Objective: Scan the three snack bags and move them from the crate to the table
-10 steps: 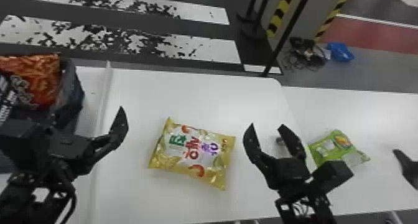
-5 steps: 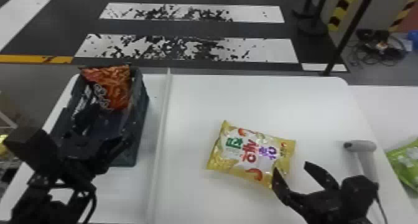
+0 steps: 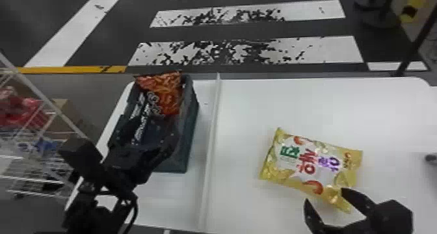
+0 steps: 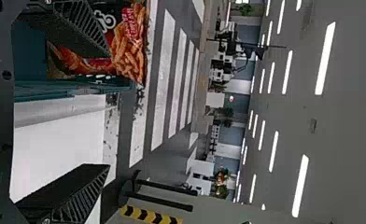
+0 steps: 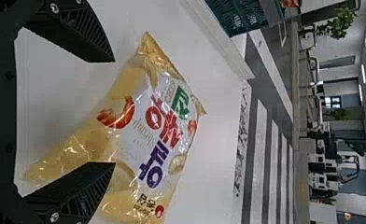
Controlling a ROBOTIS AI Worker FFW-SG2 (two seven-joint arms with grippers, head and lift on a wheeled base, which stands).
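The yellow snack bag (image 3: 312, 166) lies flat on the white table (image 3: 276, 103). At its near right corner my right gripper (image 3: 325, 197) stands open; in the right wrist view the yellow bag (image 5: 144, 135) is in front of the right gripper (image 5: 114, 112), not clamped. An orange snack bag (image 3: 167, 93) leans upright in the back of the dark crate (image 3: 190, 129). My left gripper (image 3: 152, 136) is over the crate's near part. From the left wrist, the left gripper (image 4: 109, 109) is open, one finger overlapping the orange bag (image 4: 130, 46).
A raised white divider (image 3: 211, 145) runs between the crate and the yellow bag. A wire rack (image 3: 35, 145) with packages stands at the left, beyond the table. A grey object (image 3: 431, 158) is at the right edge. A black post stands behind the table.
The head view has swung to the left, bringing the whole crate into sight. The left gripper has come over the crate, and the right gripper is now closer to the yellow bag.
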